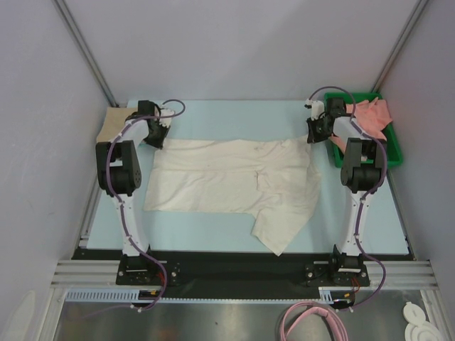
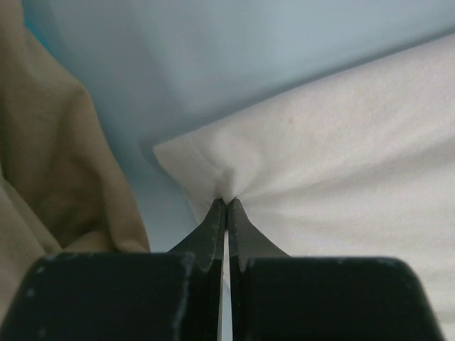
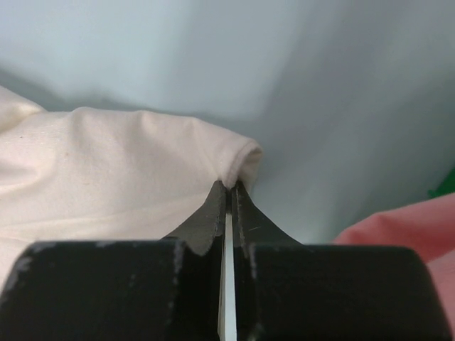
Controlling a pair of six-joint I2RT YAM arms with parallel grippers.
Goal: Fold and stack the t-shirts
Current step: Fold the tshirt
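Observation:
The cream-white t-shirt (image 1: pixel 234 181) lies spread across the middle of the table. My left gripper (image 1: pixel 158 139) is shut on its far left corner, seen pinched in the left wrist view (image 2: pixel 227 201), with cloth (image 2: pixel 341 156) stretching right. My right gripper (image 1: pixel 313 135) is shut on its far right corner, pinched in the right wrist view (image 3: pixel 229 186), cloth (image 3: pixel 121 163) to the left. The tan-beige t-shirt (image 1: pixel 111 124) lies bunched at the far left, also in the left wrist view (image 2: pixel 50 156). The salmon-pink t-shirt (image 1: pixel 373 114) sits in the tray, its edge showing in the right wrist view (image 3: pixel 405 227).
A green plastic tray (image 1: pixel 393 150) stands at the far right holding the pink shirt. Grey walls enclose the table on three sides. The light blue tabletop (image 1: pixel 206 238) shows in front of the shirt. A pink cable (image 1: pixel 313 323) coils below the near edge.

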